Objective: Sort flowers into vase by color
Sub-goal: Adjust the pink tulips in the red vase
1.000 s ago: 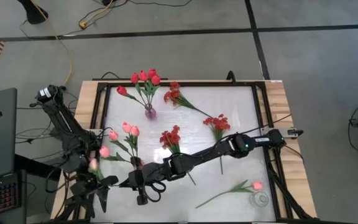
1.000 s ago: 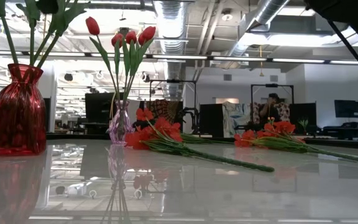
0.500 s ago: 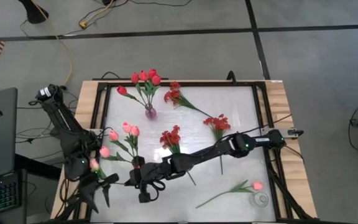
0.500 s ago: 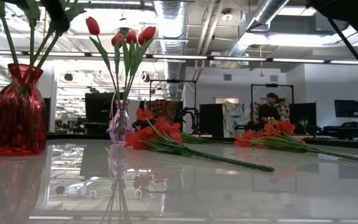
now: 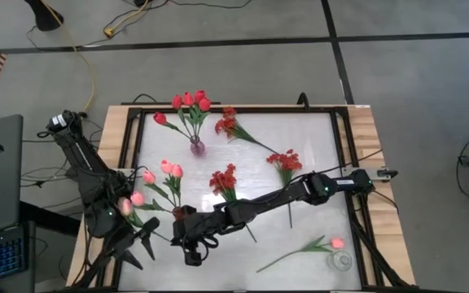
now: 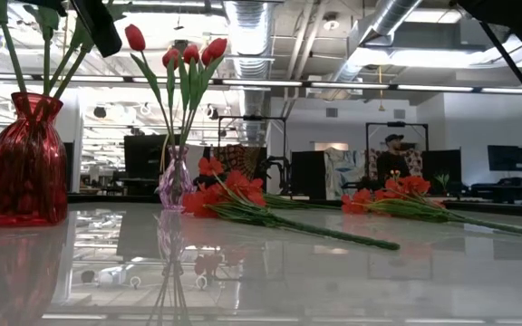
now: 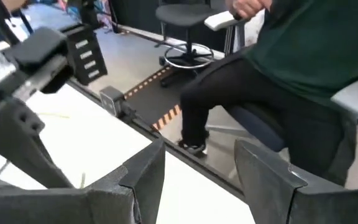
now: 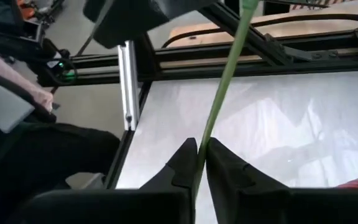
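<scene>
A red vase near the table's left front holds pink tulips. Farther back, a small purple vase holds red tulips. My right gripper reaches across the table to the red vase's near side and is shut on the thin green stem of a pink tulip. That tulip's head lies toward my left arm. My left gripper stands open close by, with nothing between its fingers in the left wrist view. My right gripper pinches the tulip's green stem between its two fingertips, which lie across it. It comes from the table's right side, slanting a little downward. The stem runs on away from the fingers, clear of the table.
Three sprays of red blossoms lie mid-table. Another pink tulip lies at the near right beside a clear glass piece. A black frame borders the table. A person sits just beyond the near left edge.
My left gripper has tipped and turned, so its fingers now point more toward my right gripper. The held tulip's pink head has shifted slightly toward the far edge. My right gripper has rolled a little and risen slightly while keeping the stem.
</scene>
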